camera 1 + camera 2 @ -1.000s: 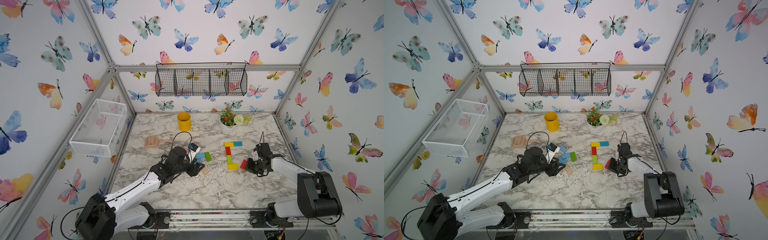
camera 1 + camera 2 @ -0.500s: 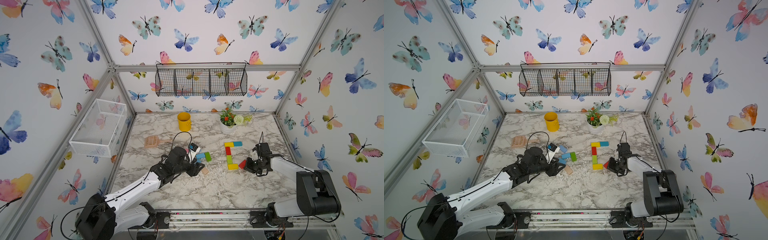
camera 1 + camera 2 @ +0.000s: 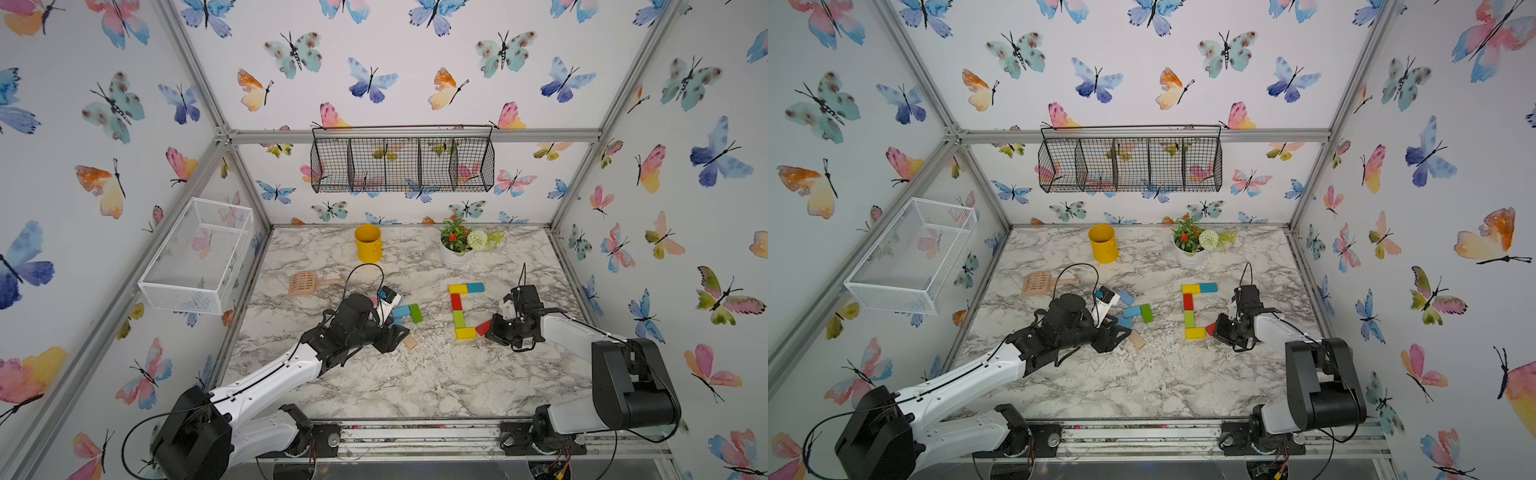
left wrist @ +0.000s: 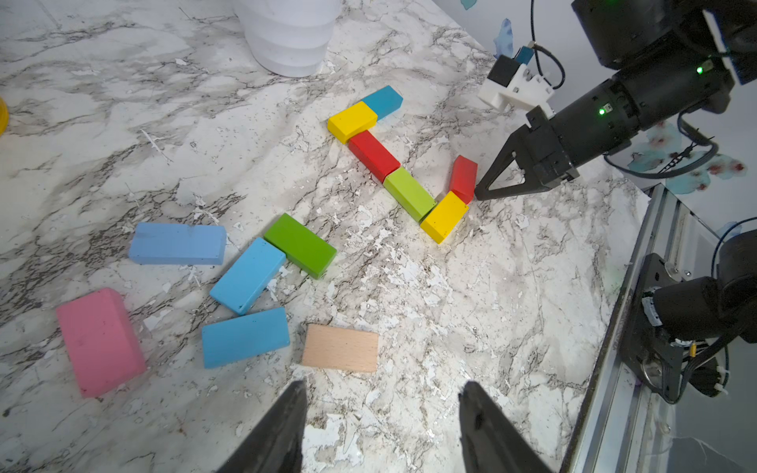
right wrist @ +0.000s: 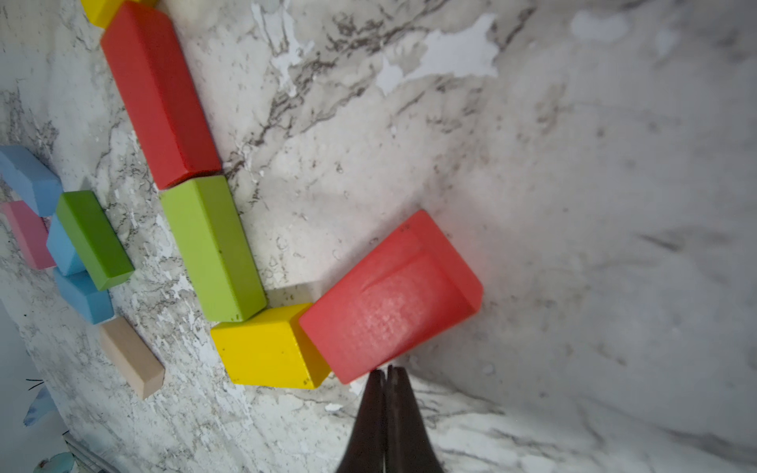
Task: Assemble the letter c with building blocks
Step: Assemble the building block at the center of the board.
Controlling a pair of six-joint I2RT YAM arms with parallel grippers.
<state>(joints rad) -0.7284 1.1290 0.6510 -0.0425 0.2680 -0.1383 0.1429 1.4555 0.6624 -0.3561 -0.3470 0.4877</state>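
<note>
Tan wood lies nearest: a tan block rests at 7 o'clock on the bench, just ahead of the left gripper. That gripper is spread apart and grasps nothing.

At 4 o'clock the right gripper is clenched, nothing between its tips. The tips are set against the near edge of the loose red block. Over the last second this block has been shifted slightly toward 9 o'clock. Its corner is now pressed against the end of the corner yellow block. The left arm is unchanged.

The loose red block is noted as skewed, not in line with the corner yellow block. The lower arm of the letter is therefore judged closed up but not squared. A further nudge is judged necessary.

Toward 12 o'clock the spine is formed by the light green block and the spine red block, end to end. The upper yellow block and the teal block form the top arm. Spare blocks lie unused at 9 o'clock.
</note>
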